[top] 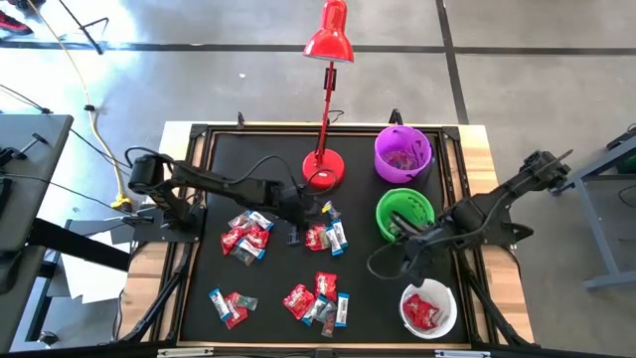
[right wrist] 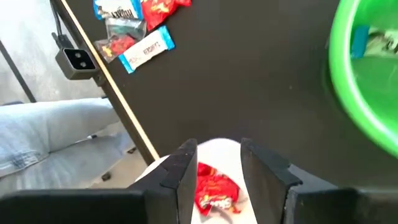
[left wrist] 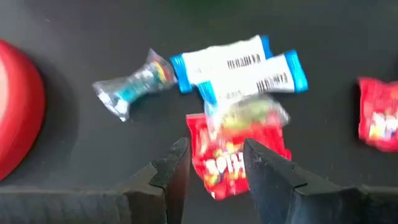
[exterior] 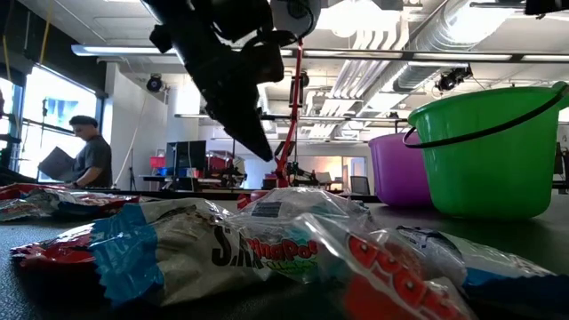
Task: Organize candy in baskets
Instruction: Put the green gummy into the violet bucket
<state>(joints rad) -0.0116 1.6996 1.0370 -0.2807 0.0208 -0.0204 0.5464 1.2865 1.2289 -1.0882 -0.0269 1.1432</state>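
Candy [top: 316,237] lies in loose clusters on the black table [top: 368,298] in front of the red lamp base [top: 323,170]. The left gripper [left wrist: 214,163] hovers near that base, fingers parted and empty over a red packet [left wrist: 233,163]. The right gripper [right wrist: 217,165], fingers parted and empty, hangs between the green basket [top: 404,213] and the white basket [top: 428,309], farther out.

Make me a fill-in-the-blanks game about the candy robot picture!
1. The basket nearest the red lamp is ____.
2. The white basket holds ____ candy.
3. The left gripper hovers over a ____ candy packet.
4. The right gripper is above the ____ basket.

Missing words: purple, red, red, white
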